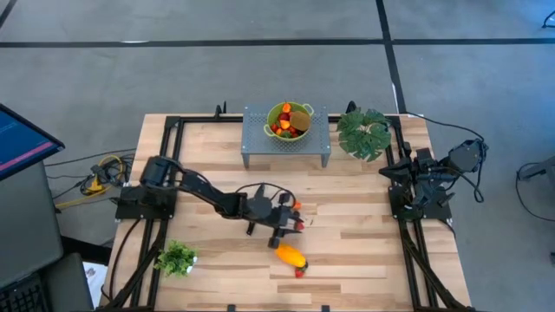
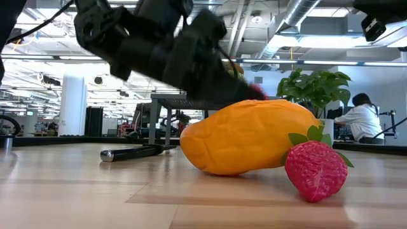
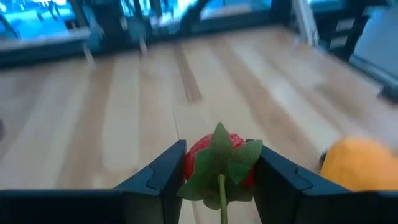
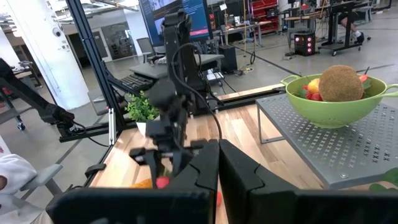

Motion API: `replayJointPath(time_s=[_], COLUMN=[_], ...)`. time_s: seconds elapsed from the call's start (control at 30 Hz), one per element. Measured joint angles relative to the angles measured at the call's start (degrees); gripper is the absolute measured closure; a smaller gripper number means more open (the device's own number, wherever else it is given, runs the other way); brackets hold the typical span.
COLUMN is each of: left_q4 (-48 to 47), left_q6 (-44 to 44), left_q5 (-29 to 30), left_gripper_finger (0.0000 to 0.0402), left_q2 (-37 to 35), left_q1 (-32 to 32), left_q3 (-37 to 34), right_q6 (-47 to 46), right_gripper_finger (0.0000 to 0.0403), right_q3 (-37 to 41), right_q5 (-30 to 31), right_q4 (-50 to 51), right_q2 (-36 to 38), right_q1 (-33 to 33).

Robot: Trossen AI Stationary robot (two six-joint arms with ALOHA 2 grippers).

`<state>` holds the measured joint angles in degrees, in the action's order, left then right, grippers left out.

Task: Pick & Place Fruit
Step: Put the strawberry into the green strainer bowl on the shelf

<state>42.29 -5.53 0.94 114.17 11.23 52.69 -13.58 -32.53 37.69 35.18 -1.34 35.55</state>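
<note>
My left gripper stands over the middle of the table, holding a red strawberry whose green leaves and stalk face the wrist. Just nearer the front edge lie the long yellow-orange fruit on its side and a second strawberry beside it. A green bowl with a brown kiwi and other fruit sits on a grey perforated stand at the back. My right gripper waits shut at the right edge. My left gripper pinches the strawberry's two red sides between its fingers, with the leafy end toward the wrist. The fingers reach in from the table's left, slanting a little downward. The strawberry hangs clear of the wood.
A black-handled knife lies on the table behind the yellow-orange fruit. A leafy plant stands at the back right and a small one at the front left. A small orange-red piece lies just beyond my left gripper.
</note>
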Motion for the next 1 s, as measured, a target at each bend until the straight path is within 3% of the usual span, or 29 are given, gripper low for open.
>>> replayJointPath(time_s=[0.47, 1.0], left_q4=[-0.2, -0.3], left_q6=[-1.7, -2.1], left_q5=[-0.3, 0.0], left_gripper_finger=[0.0256, 0.0256], left_q2=[-10.0, -13.2], left_q1=[-1.2, -5.7], left_q3=[0.0, 0.0], right_q6=[0.0, 0.0], right_gripper_finger=[0.0397, 0.0397], right_q3=[0.0, 0.0], right_q5=[0.0, 0.0], right_q4=[0.0, 0.0], right_q2=[0.0, 0.0], right_q1=[0.0, 0.0])
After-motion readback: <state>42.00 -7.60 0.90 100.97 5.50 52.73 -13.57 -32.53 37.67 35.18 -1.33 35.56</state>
